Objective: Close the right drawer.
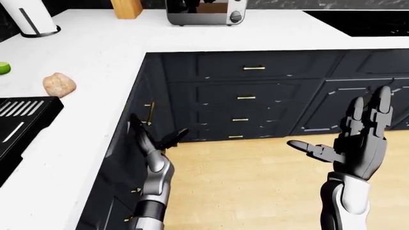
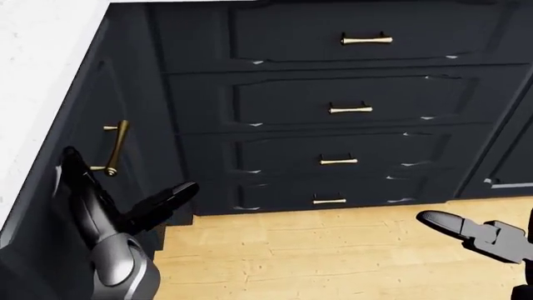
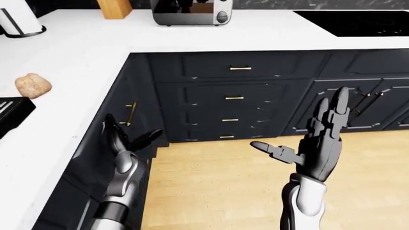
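Observation:
A stack of dark drawers with brass handles [image 1: 246, 97] sits under the white counter at the top of the views; every front looks flush. On the left, a dark cabinet front with a vertical brass handle [image 2: 117, 147] runs along the counter's side. My left hand [image 1: 157, 132] is open, fingers spread, just below that handle and close against the cabinet front. My right hand [image 1: 339, 129] is open and empty, fingers pointing up, raised over the wooden floor and apart from the cabinets.
The L-shaped white counter [image 1: 96, 52] holds a toaster [image 1: 204, 12], a wooden block [image 1: 126, 8], a paper towel holder [image 1: 32, 21], a green fruit [image 1: 3, 68], a brown lump [image 1: 59, 85], a black rack [image 1: 19, 120] and a black cooktop [image 1: 364, 21]. Wooden floor [image 1: 255, 182] lies between.

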